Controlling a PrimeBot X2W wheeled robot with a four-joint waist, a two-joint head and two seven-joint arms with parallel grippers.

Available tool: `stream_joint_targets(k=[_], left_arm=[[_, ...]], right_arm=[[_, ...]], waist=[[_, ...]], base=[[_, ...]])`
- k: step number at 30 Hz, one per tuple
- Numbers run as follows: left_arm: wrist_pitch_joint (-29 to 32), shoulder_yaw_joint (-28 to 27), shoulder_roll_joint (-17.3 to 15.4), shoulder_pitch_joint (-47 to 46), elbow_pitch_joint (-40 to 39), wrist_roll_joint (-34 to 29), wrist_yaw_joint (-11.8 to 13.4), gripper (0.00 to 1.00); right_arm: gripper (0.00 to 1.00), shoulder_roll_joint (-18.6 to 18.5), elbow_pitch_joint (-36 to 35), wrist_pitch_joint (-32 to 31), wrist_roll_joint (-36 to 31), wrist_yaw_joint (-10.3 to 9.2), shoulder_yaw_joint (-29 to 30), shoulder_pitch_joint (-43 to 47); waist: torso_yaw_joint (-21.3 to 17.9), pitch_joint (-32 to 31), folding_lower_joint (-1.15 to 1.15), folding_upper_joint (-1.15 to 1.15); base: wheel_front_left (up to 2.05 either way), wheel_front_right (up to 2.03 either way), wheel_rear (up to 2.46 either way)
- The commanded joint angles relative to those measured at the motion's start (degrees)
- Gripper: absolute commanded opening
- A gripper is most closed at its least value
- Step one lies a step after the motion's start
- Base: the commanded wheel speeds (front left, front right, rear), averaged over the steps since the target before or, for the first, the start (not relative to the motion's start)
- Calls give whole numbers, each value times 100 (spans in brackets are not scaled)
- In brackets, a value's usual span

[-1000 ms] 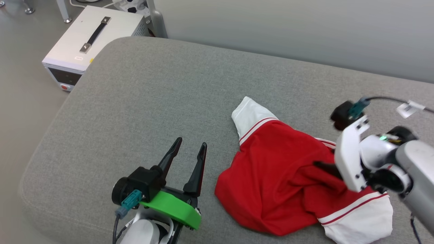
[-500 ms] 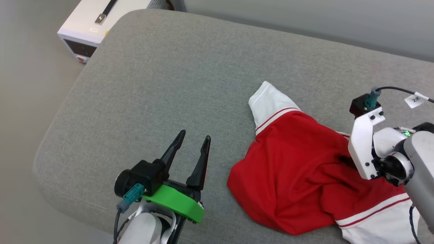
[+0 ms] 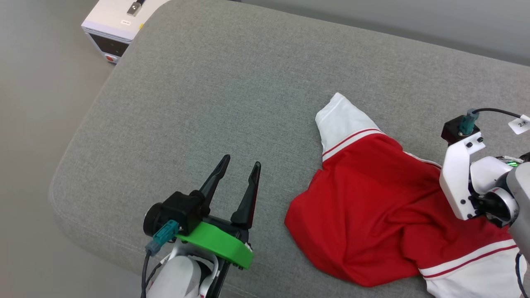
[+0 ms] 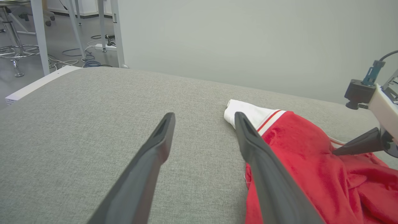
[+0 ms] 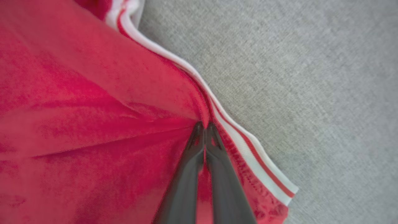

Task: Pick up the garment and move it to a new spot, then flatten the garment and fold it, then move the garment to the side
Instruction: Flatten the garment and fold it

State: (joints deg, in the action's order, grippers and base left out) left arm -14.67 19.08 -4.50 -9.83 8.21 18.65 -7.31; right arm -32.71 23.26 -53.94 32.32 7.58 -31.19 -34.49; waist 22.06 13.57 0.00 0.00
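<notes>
The garment (image 3: 372, 215), red with white sleeves and red-and-white striped trim, lies crumpled on the right of the grey cushion (image 3: 207, 91). One white sleeve (image 3: 341, 120) points away from me. My right gripper (image 5: 204, 125) is shut on a fold of red cloth beside the striped trim (image 5: 245, 140). In the head view its white wrist bracket (image 3: 457, 182) hides the fingers. My left gripper (image 3: 241, 162) is open and holds nothing, just left of the garment's edge. The left wrist view shows the garment (image 4: 311, 161) beyond my open left gripper (image 4: 204, 115). No numerals show on the garment.
A white box-shaped device (image 3: 120, 20) stands on the floor past the cushion's far left corner. A plain grey wall (image 4: 248, 40) runs behind the cushion. Table legs, a stool base (image 4: 15, 53) and cables (image 4: 90, 62) are on the floor at the far left.
The head camera has shifted, sliding the whole picture right and up. The right gripper's dark finger, seen on the red cloth a second ago, is now behind its bracket. The left gripper stays open.
</notes>
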Motion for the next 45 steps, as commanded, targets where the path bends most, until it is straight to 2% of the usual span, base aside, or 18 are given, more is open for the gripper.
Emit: stream_joint_targets(k=[1, 5, 10, 16, 21, 22, 23, 24, 28, 33, 39, 45], left_arm=[[-33, 15, 29, -120, -3, 8, -18, 100], [-33, 55, 17, -148, -7, 14, -18, 100], [-33, 113, 29, -173, -30, 37, -18, 100], [-33, 135, 53, -184, -30, 62, -18, 100], [-33, 120, 70, -197, -38, 70, -18, 100], [-33, 107, 74, -196, -38, 68, -18, 100], [-33, 92, 77, -193, -35, 67, -18, 100], [-33, 69, 80, -185, -27, 64, -18, 100], [-33, -2, 80, -161, 32, 48, -18, 100], [-33, -116, 8, -150, 59, 35, -18, 100], [-33, -315, -126, -90, 62, 63, -18, 100], [-33, -516, -220, 44, 61, 80, -18, 100]], right_arm=[[0, -123, 130, 74, -127, -9, -76, -6], [0, -376, 162, 478, -447, -9, -266, -440], [0, -618, 402, 1267, -989, -9, -675, -1111], [0, -635, 926, 2408, -1532, -9, -1192, -1812], [0, -450, 1607, 3114, -1723, -9, -1393, -2103], [22, -360, 1766, 3201, -1668, -9, -1404, -2098], [90, -281, 1882, 3264, -1592, -9, -1401, -2080], [100, -181, 2028, 3320, -1481, -9, -1381, -2048], [100, 56, 2332, 3658, -1167, -9, -1403, -1950], [100, 285, 2445, 4327, -638, -9, -1161, -1763], [100, 503, 2254, 5459, -108, -9, -608, -1377], [100, 725, 1759, 6436, 143, -9, 98, -693]], waist=[[-4, -25, 0, 0], [28, -35, 0, 0], [141, 37, 0, 0], [279, 132, 0, 0], [325, 188, 0, 0], [317, 194, 0, 0], [304, 193, 0, 0], [277, 180, 0, 0], [118, 60, 0, 0], [-162, -186, 0, 0], [-565, -542, 0, 0], [-993, -861, 0, 0]], base=[[0, 0, 0], [0, 0, 0], [0, 0, 0], [0, 0, 0], [0, 0, 0], [0, 0, 0], [0, 0, 0], [0, 0, 0], [0, 0, 0], [0, 0, 0], [0, 0, 0], [0, 0, 0]])
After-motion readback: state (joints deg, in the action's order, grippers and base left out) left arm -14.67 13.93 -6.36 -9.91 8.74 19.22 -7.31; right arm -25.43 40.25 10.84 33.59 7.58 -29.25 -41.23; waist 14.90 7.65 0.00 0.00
